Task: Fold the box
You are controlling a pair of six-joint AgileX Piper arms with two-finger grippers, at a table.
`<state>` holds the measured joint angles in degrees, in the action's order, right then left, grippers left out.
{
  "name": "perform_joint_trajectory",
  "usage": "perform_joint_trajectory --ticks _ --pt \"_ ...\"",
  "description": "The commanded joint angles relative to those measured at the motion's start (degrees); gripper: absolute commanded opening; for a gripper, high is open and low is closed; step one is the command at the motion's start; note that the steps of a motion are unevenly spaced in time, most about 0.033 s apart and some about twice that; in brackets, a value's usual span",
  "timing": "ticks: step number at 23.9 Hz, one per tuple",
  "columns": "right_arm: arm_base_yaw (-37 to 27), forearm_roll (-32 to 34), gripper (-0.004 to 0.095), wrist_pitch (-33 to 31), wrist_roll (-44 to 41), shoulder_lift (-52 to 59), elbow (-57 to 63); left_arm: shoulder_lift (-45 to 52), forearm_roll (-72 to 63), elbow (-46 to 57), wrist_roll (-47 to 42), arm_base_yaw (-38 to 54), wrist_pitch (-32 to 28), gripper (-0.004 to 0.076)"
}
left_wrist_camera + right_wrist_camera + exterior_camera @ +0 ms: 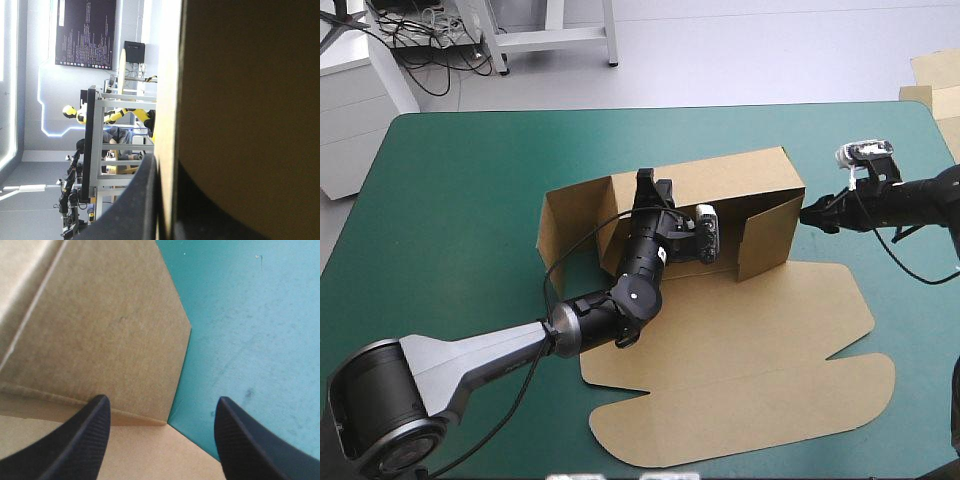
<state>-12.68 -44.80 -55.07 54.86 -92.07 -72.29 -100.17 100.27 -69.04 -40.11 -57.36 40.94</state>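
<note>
Robotics lab: teal-green table (450,200), cable tangle (425,45) on grey floor (740,50), white bench frame (555,38).

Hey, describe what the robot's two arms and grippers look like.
The left arm has a silver-grey tapered shell between rounded black joints; the right arm looks all black. The right gripper has two broad black fingers, curved like fins, finely ribbed.
</note>
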Motion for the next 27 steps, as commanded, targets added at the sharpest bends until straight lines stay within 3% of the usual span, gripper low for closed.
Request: perform_joint_trajectory --ticks 1,4,10,20,27 --pt "-0.1 -3.7 0.0561 -0.1 4.6 2.8 -0.9 2.5 0.2 -1.0 -0.8 -0.4 0.0 -0.0010" --pt "-0.1 -4.5 0.0561 0.1 8.8 2.8 -0.9 2.5 0.2 -1.0 -0.8 -0.4 0.0 -0.0010" --pt "-0.1 -5.0 0.0561 -5.7 15.9 2.8 -0.9 2.5 0.2 -1.0 -0.8 -0.4 0.1 -0.0010" --pt "-0.1 -1.3 0.0561 -7.9 16.5 2.8 -0.9 2.5 0.1 -1.0 0.6 -0.4 -0.1 -0.0010" --pt "1.2 -4.3 0.0561 -7.2 20.0 2.1 -0.9 2.5 0.1 -1.0 0.6 -0.4 -1.5 -0.0010"
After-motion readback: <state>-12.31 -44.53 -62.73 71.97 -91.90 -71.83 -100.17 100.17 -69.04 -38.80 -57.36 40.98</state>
